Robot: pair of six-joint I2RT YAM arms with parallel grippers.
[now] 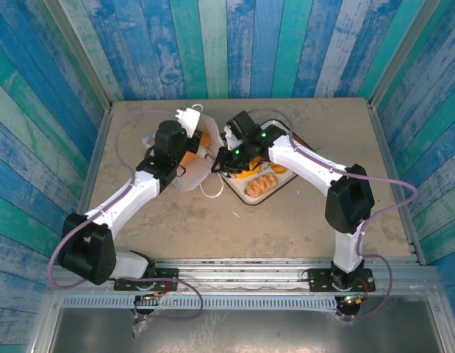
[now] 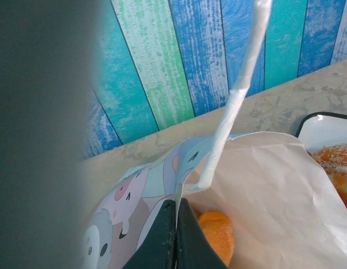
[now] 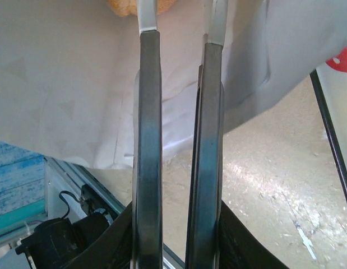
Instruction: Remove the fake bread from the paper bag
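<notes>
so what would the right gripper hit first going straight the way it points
Most likely the wall of the white paper bag, directly ahead of the fingers, with a glossy orange toy bread near their tips; depth is unclear.

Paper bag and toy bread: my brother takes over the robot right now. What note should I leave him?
Left gripper: shut on the paper bag at its rim.
Right gripper: by the bag, jaws nearly together; a grip cannot be told.
Done: several bread pieces lie on the tray beside the bag.
Left to do: at least one orange bread sits in the bag; lift it out.
</notes>
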